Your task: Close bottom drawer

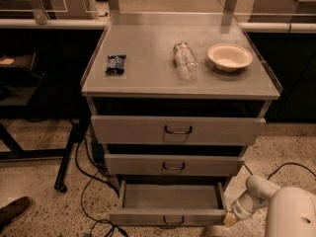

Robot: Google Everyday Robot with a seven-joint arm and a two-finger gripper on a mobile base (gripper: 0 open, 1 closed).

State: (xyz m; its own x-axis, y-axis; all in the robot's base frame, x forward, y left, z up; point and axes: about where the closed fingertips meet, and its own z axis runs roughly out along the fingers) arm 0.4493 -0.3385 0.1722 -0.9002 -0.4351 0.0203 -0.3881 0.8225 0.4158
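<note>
Resting gripper (230,220) at open bottom drawer (148,217) front corner, grip unclear | grey top (148,75): bowl (229,57), bottle (185,60) | speckled floor (39,181)

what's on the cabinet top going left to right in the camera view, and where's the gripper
dark snack packet → clear plastic bottle on its side → cream bowl. The gripper is low at the right, by the right front corner of the open bottom drawer.

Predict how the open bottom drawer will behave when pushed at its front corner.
The bottom drawer looks empty, so it probably slides lightly. The gripper sits by its right front corner; pushing off-centre there may skew or bind it.
</note>
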